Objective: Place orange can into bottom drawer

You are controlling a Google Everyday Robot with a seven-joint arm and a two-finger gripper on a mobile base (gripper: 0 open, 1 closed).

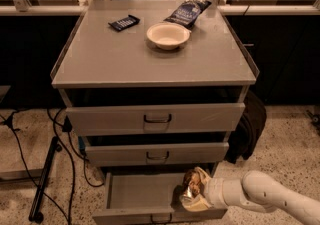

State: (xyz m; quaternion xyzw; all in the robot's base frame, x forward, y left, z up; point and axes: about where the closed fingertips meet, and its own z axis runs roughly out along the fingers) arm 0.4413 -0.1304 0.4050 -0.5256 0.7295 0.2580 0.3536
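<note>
The grey bench [125, 61] has three drawers in its front, and the bottom drawer [135, 194], the lowest of them, is pulled out well beyond the other two. It is a shallow grey tray. The orange can [192, 183] is over the right part of this tray, near the front panel. The can is tilted, with its shiny silver end facing down and toward the bench's left side. The robot's hand [193, 194] comes in from the bench's right side on a white arm [265, 196]. Its pale fingers [199, 203] are clamped around the can. Whether the can touches the drawer floor cannot be told. The rest of the tray shows bare grey floor.

The middle drawer [157, 153] and the top drawer [155, 118] sit nearly flush with the bench front. Each has a dark gap above it, and their insides are hidden.

On the bench top, a white bowl [168, 35] stands near the middle toward the back, showing its pale inside and the front of its outer wall. A dark blue snack bag [187, 13] lies at the back right of the bench top. A small dark bar [124, 22] lies at the back, left of centre.
</note>
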